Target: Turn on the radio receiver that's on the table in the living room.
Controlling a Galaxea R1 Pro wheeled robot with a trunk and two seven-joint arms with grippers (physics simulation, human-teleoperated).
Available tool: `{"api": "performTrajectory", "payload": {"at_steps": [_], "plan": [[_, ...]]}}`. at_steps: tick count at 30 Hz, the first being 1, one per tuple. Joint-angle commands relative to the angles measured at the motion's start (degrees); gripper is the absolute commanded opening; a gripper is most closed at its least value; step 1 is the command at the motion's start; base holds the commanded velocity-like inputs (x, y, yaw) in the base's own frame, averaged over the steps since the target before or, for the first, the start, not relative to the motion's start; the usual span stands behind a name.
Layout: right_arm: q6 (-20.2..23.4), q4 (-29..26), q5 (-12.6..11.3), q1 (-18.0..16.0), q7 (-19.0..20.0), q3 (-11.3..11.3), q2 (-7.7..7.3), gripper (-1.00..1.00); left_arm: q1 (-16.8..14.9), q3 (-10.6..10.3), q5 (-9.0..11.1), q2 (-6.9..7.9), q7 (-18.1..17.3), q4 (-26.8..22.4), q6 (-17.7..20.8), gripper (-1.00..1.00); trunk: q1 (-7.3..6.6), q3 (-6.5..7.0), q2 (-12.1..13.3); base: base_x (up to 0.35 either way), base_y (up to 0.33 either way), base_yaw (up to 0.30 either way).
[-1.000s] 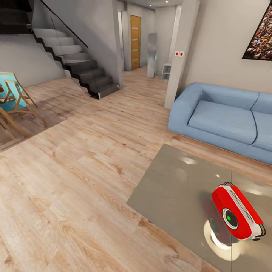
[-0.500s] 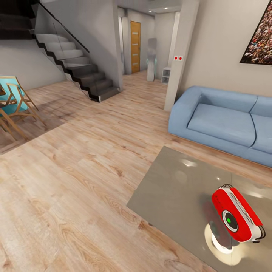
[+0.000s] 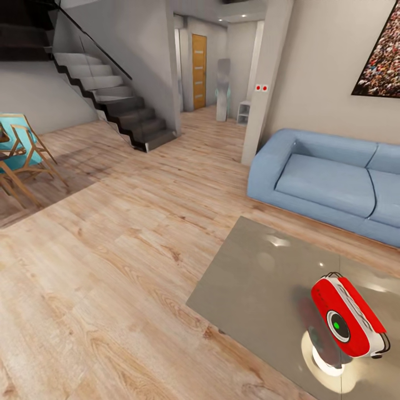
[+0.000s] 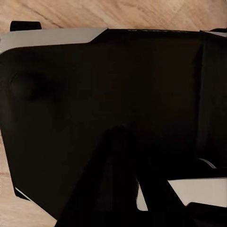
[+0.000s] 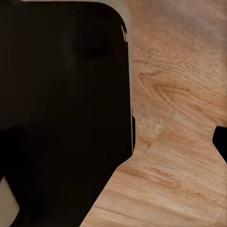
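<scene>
A broad matte-black body panel [image 4: 109, 109] with rounded corners and a thin pale-grey edge fills both wrist views

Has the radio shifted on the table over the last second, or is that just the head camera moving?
No. The radio receiver keeps its spot against the near corner of the table; the sofa and stairs shifted in frame instead, so the camera moved.

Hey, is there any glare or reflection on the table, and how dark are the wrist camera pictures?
Head view: the table top is glossy, with bright glare spots and a white reflection under the radio receiver. Both wrist views: mostly a black, featureless mass, wood floor lit beside it.
</scene>
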Motion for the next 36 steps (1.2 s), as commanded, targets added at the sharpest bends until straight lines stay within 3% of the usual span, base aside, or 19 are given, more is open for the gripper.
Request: {"api": "performTrajectory", "payload": {"at_steps": [1,15,36], "plan": [[-0.05,0.00,0.00,0.00,0.00,0.00,0.02,1.00,0.00,-0.01,-0.06,0.08,0.00,-0.04,-0.04,-1.00,0.00,0.02,0.00,0.000,0.000,0.000],[0.10,0.02,-0.07,0.00,0.00,0.00,0.09,1.00,0.00,-0.13,-0.30,0.77,0.00,-0.26,-0.18,-1.00,0.00,1.03,0.00,0.000,0.000,0.045],[0.12,0.09,-0.44,0.00,0.00,-0.02,-0.15,1.00,0.00,-0.19,-0.30,0.82,0.00,-0.30,-0.19,-1.00,0.00,1.12,0.00,0.000,0.000,0.003]]}}
